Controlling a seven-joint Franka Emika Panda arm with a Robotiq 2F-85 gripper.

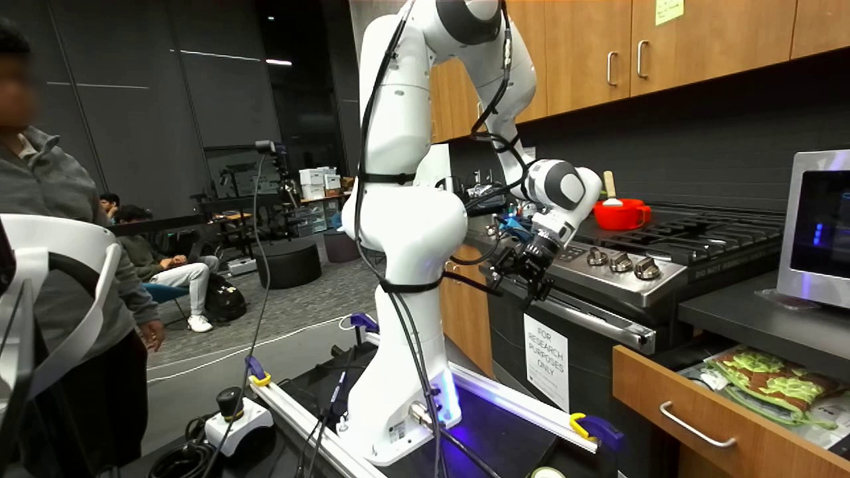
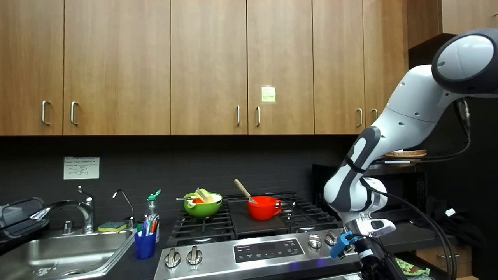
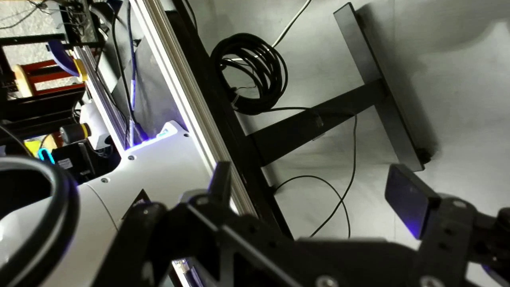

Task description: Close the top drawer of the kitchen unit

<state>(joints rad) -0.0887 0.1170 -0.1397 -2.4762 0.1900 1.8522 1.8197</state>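
Note:
The top drawer [image 1: 637,384] stands pulled out of the kitchen unit [image 1: 737,315], in an exterior view at the lower right. Its brown front carries a silver bar handle [image 1: 697,426]. A green-and-brown packet [image 1: 770,382] lies inside; it also shows at the bottom right of an exterior view [image 2: 410,268], where most of the drawer is out of frame or hidden by the arm. My gripper [image 1: 515,291] hangs in front of the stove, to the left of the drawer and apart from it. In the wrist view my gripper [image 3: 316,191] has its fingers wide apart with nothing between them. The drawer is not in the wrist view.
The steel stove [image 1: 597,285] with its oven handle is beside the drawer. A red pot [image 1: 621,214] stands on it. A white-framed appliance [image 1: 813,232] sits on the counter above the drawer. The robot's base rail [image 1: 511,405] and clamp [image 1: 594,428] lie near the drawer.

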